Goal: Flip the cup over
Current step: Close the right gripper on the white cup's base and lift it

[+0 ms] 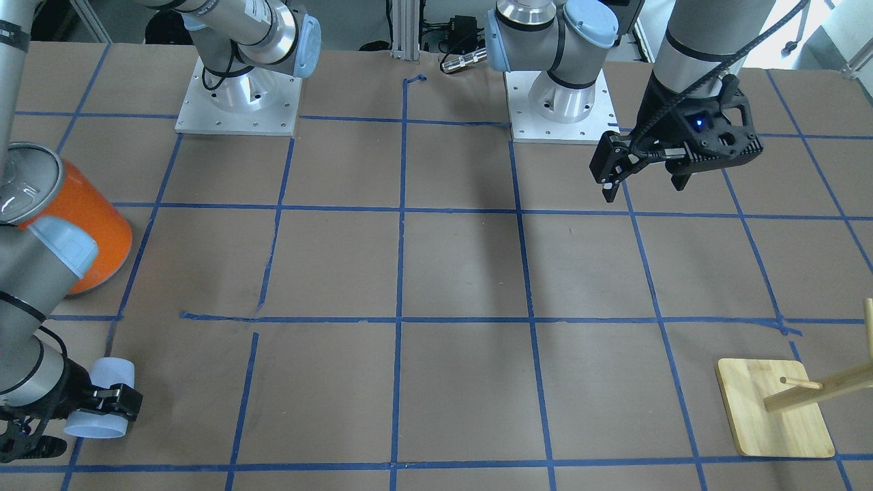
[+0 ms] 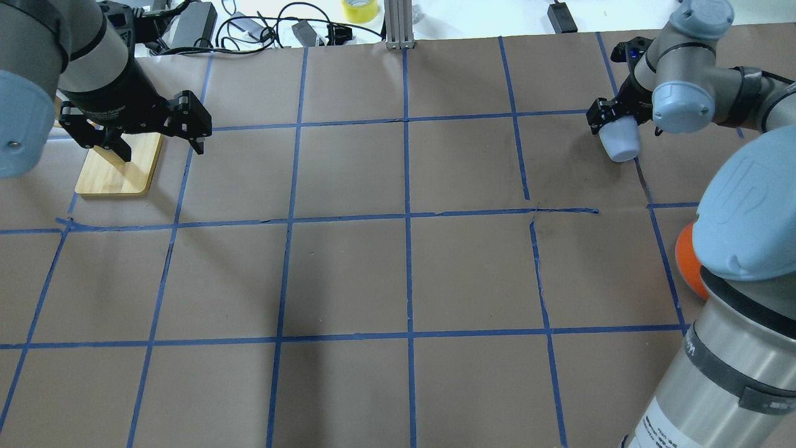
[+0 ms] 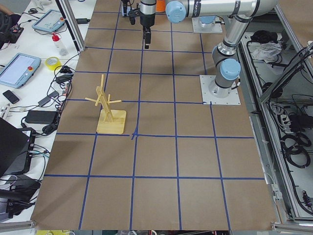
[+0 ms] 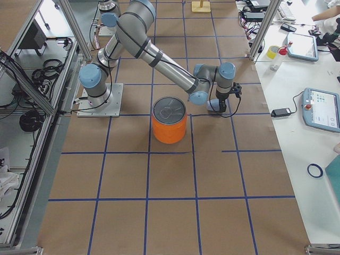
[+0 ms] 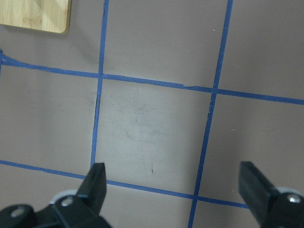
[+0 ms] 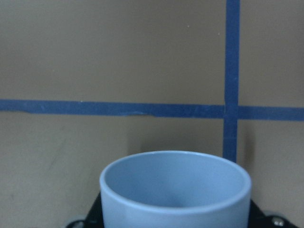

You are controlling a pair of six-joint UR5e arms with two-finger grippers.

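While R end effector (image 2: 617,122) grips cup (image 2: 622,148) | L end effector (image 2: 163,148) released | brown-paper tbl (image 2: 348,280), blue tape grid (image 2: 408,274)

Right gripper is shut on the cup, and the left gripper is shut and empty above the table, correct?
Not quite: the left gripper is open, not shut. The left wrist view shows its fingers spread wide with nothing between them. The rest holds: the right gripper is shut on the cup, and the left one is empty above the table.
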